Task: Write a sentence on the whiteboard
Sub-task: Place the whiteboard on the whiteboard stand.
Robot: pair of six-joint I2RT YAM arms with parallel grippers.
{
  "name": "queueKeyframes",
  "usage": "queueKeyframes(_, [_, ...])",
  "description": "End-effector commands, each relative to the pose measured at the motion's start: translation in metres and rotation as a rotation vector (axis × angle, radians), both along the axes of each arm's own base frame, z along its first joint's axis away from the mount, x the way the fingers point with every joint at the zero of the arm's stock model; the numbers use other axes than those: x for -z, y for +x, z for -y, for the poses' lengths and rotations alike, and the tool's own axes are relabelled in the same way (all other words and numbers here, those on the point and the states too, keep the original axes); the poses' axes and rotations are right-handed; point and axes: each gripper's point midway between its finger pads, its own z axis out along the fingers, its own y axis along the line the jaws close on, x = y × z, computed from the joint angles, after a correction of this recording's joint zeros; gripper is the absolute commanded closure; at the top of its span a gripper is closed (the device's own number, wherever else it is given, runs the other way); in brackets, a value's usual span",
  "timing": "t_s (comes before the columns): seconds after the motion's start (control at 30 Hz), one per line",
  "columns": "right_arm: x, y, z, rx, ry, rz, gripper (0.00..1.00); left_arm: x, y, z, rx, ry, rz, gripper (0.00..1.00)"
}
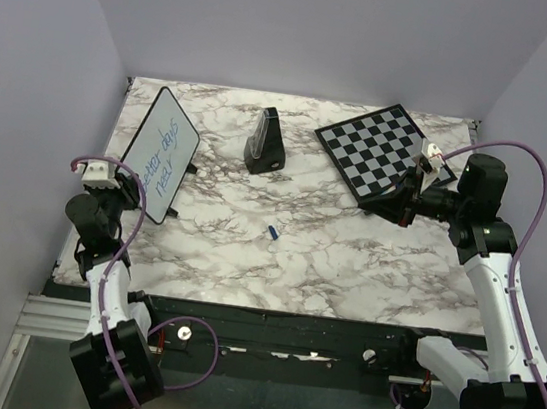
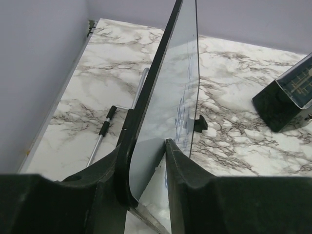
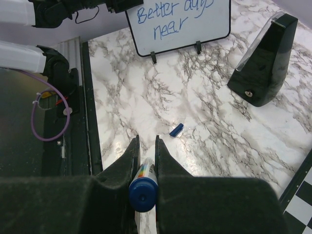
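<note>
Where one whiteboard [image 3: 210, 29] stands: one sentence [image 3: 170, 28], one chessboard [image 1: 382, 148], one marker [image 3: 143, 191].

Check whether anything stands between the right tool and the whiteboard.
Nothing visible stands squarely between them. From the right tool, which grips a marker, bare table runs to the whiteboard. A small blue cap lies flat near that line, and the metronome stands just off to its far side.

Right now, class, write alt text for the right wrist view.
The right hand grips a blue-ended marker above a marble table. Beyond stands the whiteboard reading "Better days near", with a blue cap and black metronome nearby.
</note>
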Motion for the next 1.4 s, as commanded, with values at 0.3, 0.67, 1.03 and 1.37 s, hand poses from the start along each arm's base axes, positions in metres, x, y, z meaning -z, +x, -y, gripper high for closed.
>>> queueKeyframes(0.3, [-0.006,-0.009,-0.002,-0.033,0.013,0.026,0.99,0.005,-0.015,-0.022,-0.154,0.053,-0.022,0.45])
queueKeyframes(0.67, [-0.008,-0.010,-0.002,-0.033,0.013,0.030,0.99,0.007,-0.019,-0.025,-0.181,0.066,-0.036,0.44])
queueKeyframes(1.03, [-0.008,-0.011,-0.001,-0.033,0.014,0.032,0.99,-0.015,-0.026,-0.029,-0.226,0.076,0.024,0.23])
queueKeyframes(1.37, [-0.008,-0.011,-0.002,-0.036,0.014,0.033,0.99,-0.053,-0.056,-0.061,-0.495,0.035,0.041,0.01])
